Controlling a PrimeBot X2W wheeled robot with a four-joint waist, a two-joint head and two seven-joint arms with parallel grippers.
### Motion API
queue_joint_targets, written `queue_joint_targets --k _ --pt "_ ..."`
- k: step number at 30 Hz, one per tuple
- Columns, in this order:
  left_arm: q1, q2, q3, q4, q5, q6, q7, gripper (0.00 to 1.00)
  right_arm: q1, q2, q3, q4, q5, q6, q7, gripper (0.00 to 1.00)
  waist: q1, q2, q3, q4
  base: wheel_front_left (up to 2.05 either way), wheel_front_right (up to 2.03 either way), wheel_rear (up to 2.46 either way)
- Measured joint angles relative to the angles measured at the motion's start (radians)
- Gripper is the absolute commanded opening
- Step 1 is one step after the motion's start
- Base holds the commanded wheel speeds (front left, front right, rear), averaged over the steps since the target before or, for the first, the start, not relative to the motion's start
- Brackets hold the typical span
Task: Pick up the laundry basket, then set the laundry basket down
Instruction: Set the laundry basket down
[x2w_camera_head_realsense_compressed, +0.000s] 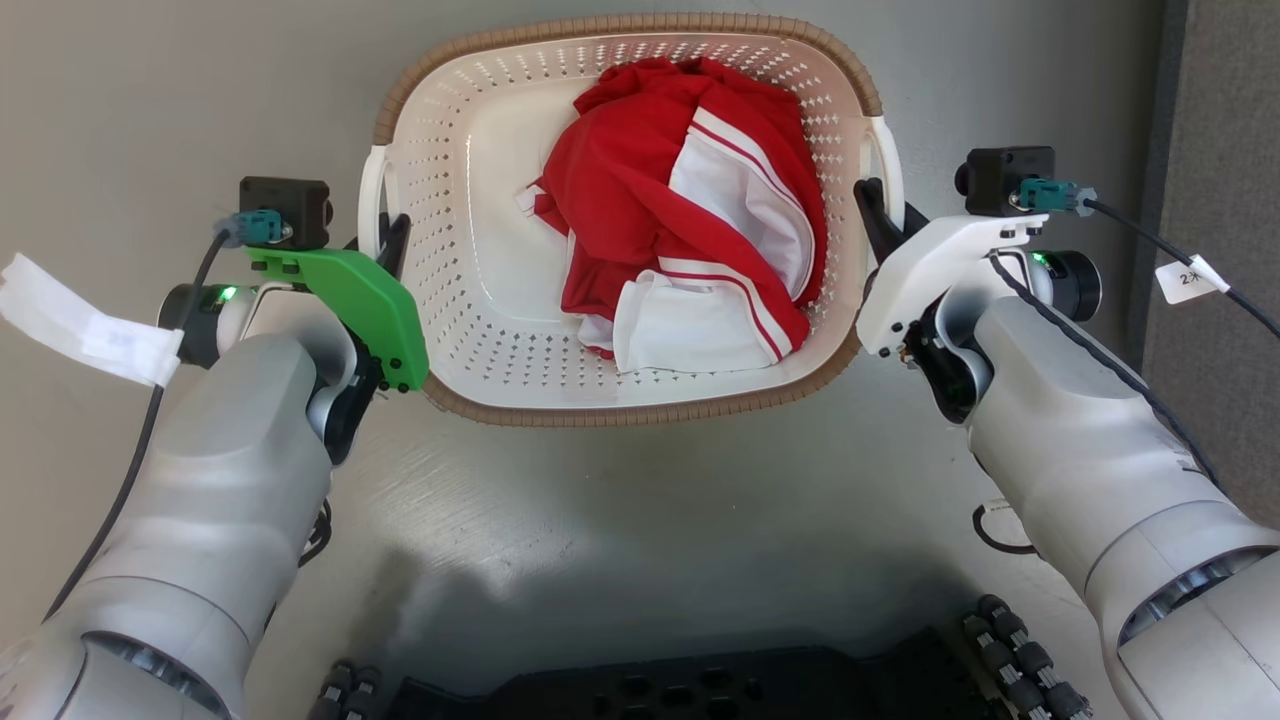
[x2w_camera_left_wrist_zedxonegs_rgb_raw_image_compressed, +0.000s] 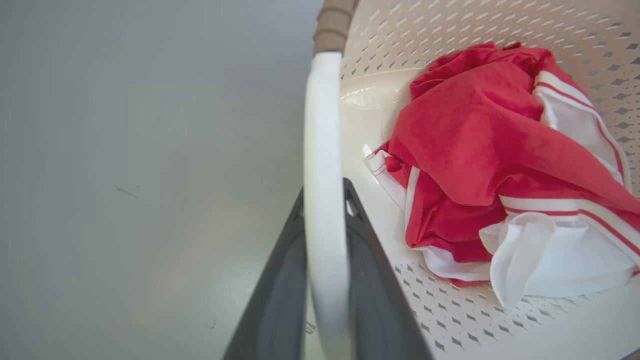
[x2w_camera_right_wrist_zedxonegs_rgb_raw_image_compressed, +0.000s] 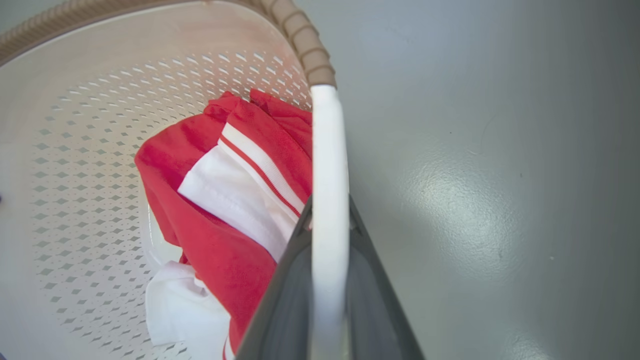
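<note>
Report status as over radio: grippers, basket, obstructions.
Left gripper shut on left handle, right gripper shut on right handle. Laundry basket holds red-and-white garment. No obstruction seen.

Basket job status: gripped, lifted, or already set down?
Done: both reaches. The left tool clamps the left handle and the right tool clamps the right handle of the laundry basket, red-and-white garment inside. In hand: the pick-up or the set-down; whether it is off the floor I cannot tell. Left: letting go of the handles.
</note>
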Motion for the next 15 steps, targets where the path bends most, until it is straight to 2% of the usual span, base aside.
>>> queue_joint_targets --k 5,6,7,8,9,15 --pt "-0.012 -0.003 -0.016 0.008 0.002 0.0 -0.001 0.01 -0.003 0.002 0.002 0.012 0.008 0.002 0.0 0.0 0.0 0.0 -0.004 0.002 0.0 0.0 0.0" --pt "-0.016 -0.004 -0.021 0.008 0.002 0.0 0.0 0.51 -0.003 0.002 0.002 0.014 0.01 0.005 0.0 0.0 0.0 0.0 -0.004 0.003 0.0 0.0 0.0" --pt "-0.018 -0.004 -0.024 0.007 0.003 0.0 0.0 1.0 -0.003 0.002 0.002 0.015 0.01 0.005 0.0 0.16 0.0 0.0 -0.005 0.003 0.0 0.0 0.0" --pt "-0.019 -0.003 -0.026 0.008 0.009 0.0 -0.006 1.0 -0.003 0.0 0.0 0.015 0.011 0.007 0.001 0.36 0.0 0.0 -0.006 0.004 0.0 0.0 0.0" --pt "-0.021 0.002 -0.028 0.008 0.015 0.0 -0.016 1.0 -0.003 -0.005 -0.001 0.021 0.011 0.007 0.004 1.0 0.0001 0.0 -0.006 0.005 0.0 0.0 0.0" --pt "-0.023 0.01 -0.029 0.011 0.014 0.0 -0.019 1.0 0.0 -0.025 -0.006 0.037 0.017 0.007 0.004 1.0 0.0 0.0 -0.013 0.009 0.0 0.0 0.0"
